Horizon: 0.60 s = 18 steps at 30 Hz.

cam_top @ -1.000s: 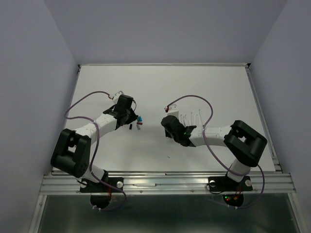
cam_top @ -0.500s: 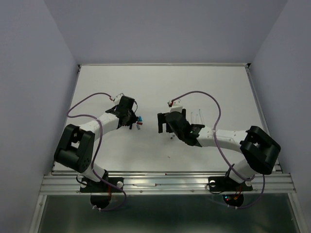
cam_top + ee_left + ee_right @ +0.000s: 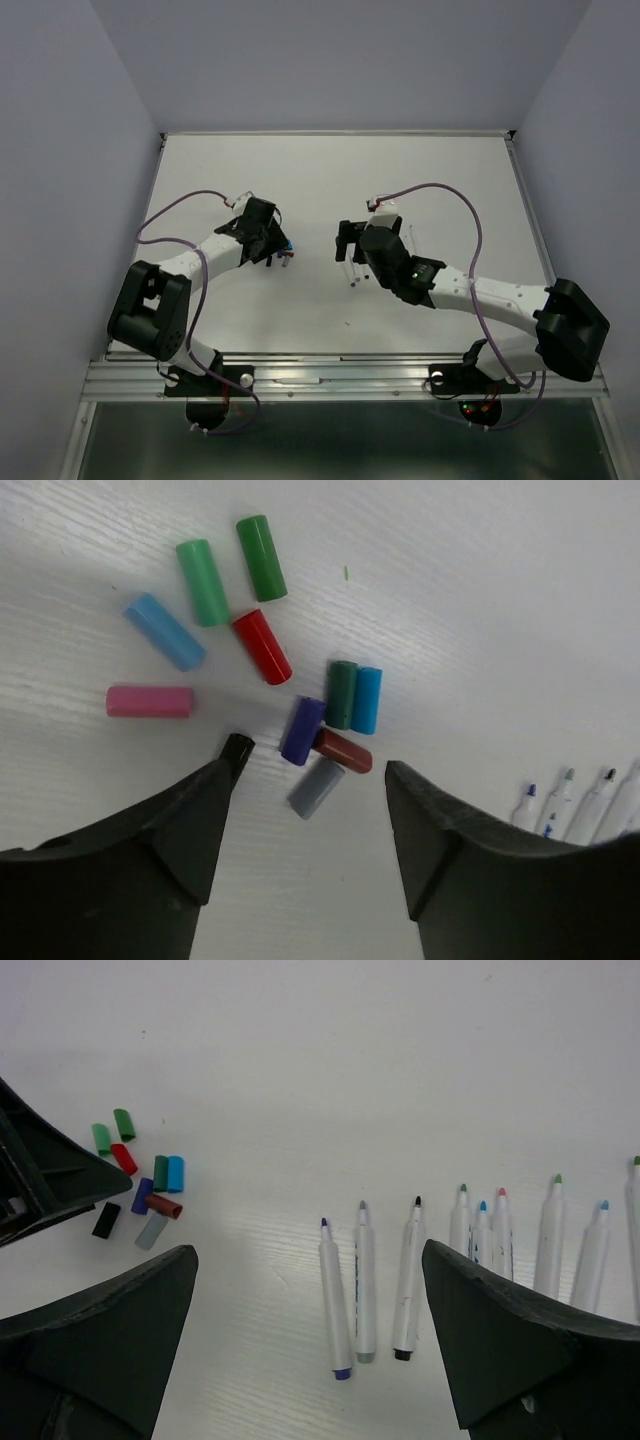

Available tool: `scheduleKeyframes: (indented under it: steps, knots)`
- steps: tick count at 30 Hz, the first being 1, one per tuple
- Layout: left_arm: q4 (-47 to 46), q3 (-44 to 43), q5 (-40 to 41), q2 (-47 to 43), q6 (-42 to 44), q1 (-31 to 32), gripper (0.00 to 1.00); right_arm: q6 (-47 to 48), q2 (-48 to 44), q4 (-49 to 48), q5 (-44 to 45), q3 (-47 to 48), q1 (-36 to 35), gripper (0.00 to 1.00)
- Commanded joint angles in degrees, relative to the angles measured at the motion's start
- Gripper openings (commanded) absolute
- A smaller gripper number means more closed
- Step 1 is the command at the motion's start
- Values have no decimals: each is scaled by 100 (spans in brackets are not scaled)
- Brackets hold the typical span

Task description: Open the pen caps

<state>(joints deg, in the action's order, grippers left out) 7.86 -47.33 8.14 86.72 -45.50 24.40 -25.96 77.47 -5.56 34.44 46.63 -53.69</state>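
Left wrist: loose, short, coloured pen caps (image 3: 262, 646)

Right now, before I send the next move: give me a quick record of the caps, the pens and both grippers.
caps: eleven, loose in one cluster, none on a pen
pens: at least nine in view, side by side in a row, tips bare
left gripper: open, empty, above the caps
right gripper: open, empty, above the pens
task state: no capped pen visible in any view
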Motion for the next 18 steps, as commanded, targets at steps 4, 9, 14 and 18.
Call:
scheduleKeyframes:
  steps: [4,9,14,18]
  knots:
    - [303,-557,1010,-1488,313,47,98,-725,-364,395,1066,-189,497,100]
    - [489,-716,2278,-2553,489,47,99,-1517,-864,951,475,-601,1887,100]
    - [410,-497,3263,-3345,488,12,99,-1368,-1831,1162,784,-866,2940,100]
    - [427,-329,3448,-3477,516,-14,99,-1281,-2253,1644,1152,-831,3128,100]
